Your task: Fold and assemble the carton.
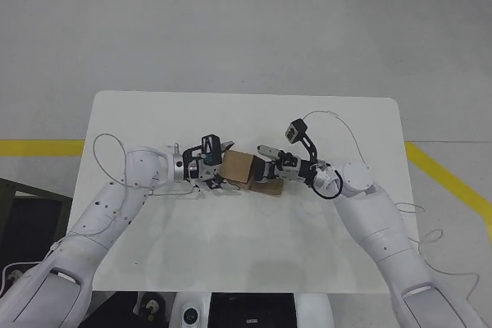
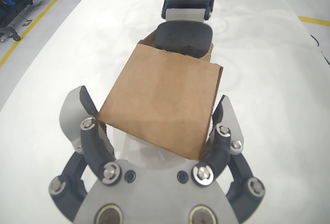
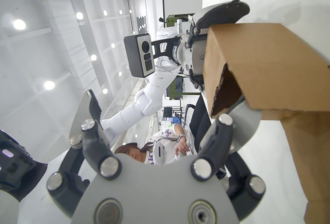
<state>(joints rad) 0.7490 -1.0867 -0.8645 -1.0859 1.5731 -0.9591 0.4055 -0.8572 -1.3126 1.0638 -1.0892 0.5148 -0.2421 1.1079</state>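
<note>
A brown carton lies on its side in the middle of the white table, between the two arms. My left gripper is open around one end of the carton, with a finger pad beside each side wall. My right gripper is at the other, open end. It stands open, with one finger reaching inside the carton and the other finger free in the air. A loose flap sticks out from that end onto the table.
A thin white cable loops over the table by the left arm, and another arcs above the right wrist. Bare table surface lies in front of and behind the carton. Yellow floor tape runs past both table ends.
</note>
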